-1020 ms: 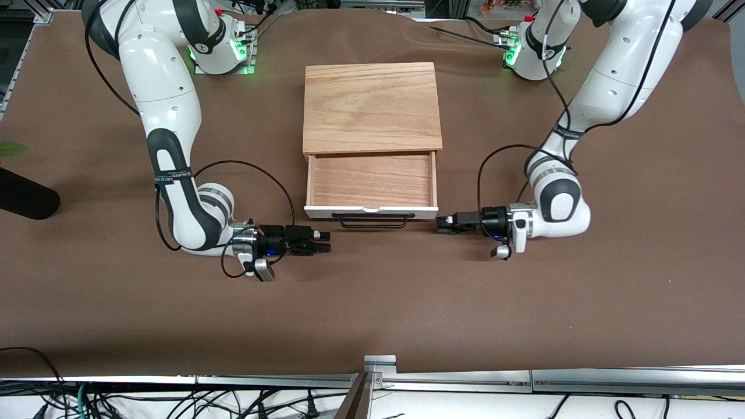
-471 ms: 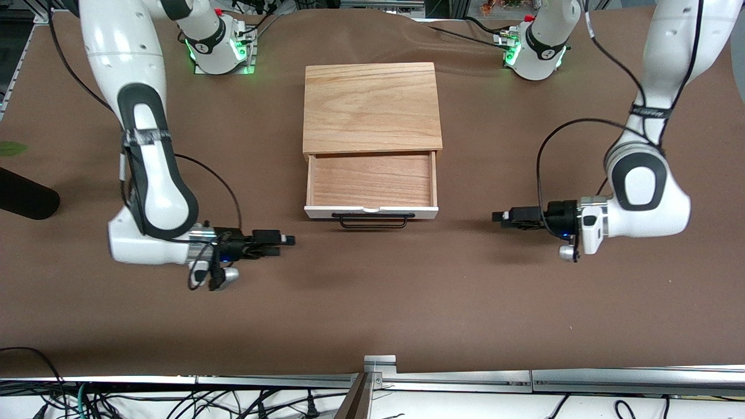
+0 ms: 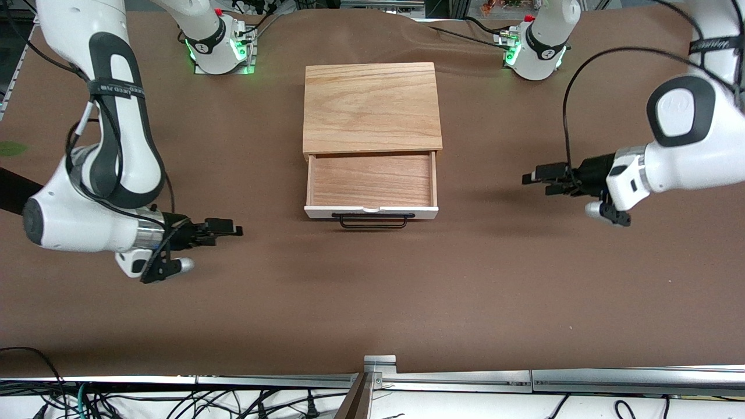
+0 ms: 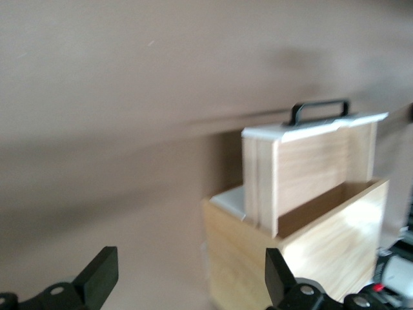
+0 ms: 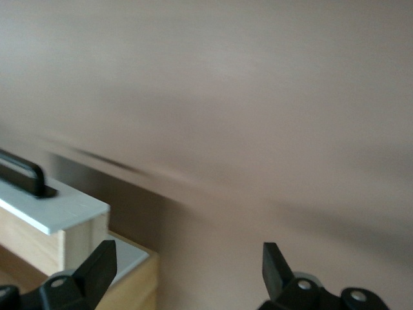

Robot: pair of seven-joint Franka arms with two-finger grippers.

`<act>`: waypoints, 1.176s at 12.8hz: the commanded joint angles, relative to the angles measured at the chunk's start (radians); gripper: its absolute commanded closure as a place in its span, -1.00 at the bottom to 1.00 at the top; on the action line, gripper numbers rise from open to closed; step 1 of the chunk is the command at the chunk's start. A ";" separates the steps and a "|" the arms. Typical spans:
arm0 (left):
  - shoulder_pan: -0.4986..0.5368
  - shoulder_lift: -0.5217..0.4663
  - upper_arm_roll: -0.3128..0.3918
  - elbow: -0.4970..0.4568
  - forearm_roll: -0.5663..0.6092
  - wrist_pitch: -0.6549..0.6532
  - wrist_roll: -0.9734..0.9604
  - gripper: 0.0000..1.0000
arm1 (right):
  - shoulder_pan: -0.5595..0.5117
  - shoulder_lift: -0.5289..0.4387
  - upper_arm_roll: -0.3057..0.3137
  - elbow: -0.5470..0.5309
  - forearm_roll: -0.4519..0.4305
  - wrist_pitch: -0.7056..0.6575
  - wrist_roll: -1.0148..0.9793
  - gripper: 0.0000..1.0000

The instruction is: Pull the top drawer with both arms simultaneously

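Note:
The top drawer [image 3: 371,179] stands pulled out of the wooden box [image 3: 371,107], showing its wood floor, white front and black bar handle [image 3: 372,220]. My right gripper [image 3: 237,231] is open and empty, in the air over bare table toward the right arm's end, well apart from the drawer. My left gripper [image 3: 526,177] is open and empty over bare table toward the left arm's end. The left wrist view shows the drawer [image 4: 310,161] and handle [image 4: 319,108] past my open left gripper [image 4: 190,278]. The right wrist view shows the drawer's white front [image 5: 55,206] beside my open right gripper [image 5: 187,271].
The brown table cover [image 3: 372,291] spreads around the box. The two green-lit bases [image 3: 220,46] [image 3: 534,49] stand beside the box's back corners. A metal rail [image 3: 454,379] and cables run along the near edge. A dark object [image 3: 14,195] lies at the right arm's end.
Both grippers have drawn away from the drawer's front corners toward their own ends of the table and risen. The drawer has stayed pulled out and still.

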 commanded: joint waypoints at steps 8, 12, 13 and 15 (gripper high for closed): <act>-0.065 -0.161 0.043 0.192 0.493 -0.381 -0.247 -1.00 | -0.120 -0.408 0.080 -0.076 -0.505 -0.083 0.265 -1.00; -0.067 -0.161 0.050 0.256 0.526 -0.373 -0.258 -1.00 | -0.228 -0.518 0.155 -0.093 -0.543 -0.225 0.272 -1.00; -0.067 -0.162 0.050 0.258 0.526 -0.360 -0.258 -1.00 | -0.243 -0.532 0.171 -0.111 -0.556 -0.244 0.268 -1.00; -0.060 -0.162 0.063 0.246 0.518 -0.297 -0.237 -1.00 | -0.266 -0.578 0.206 -0.164 -0.559 -0.253 0.272 -1.00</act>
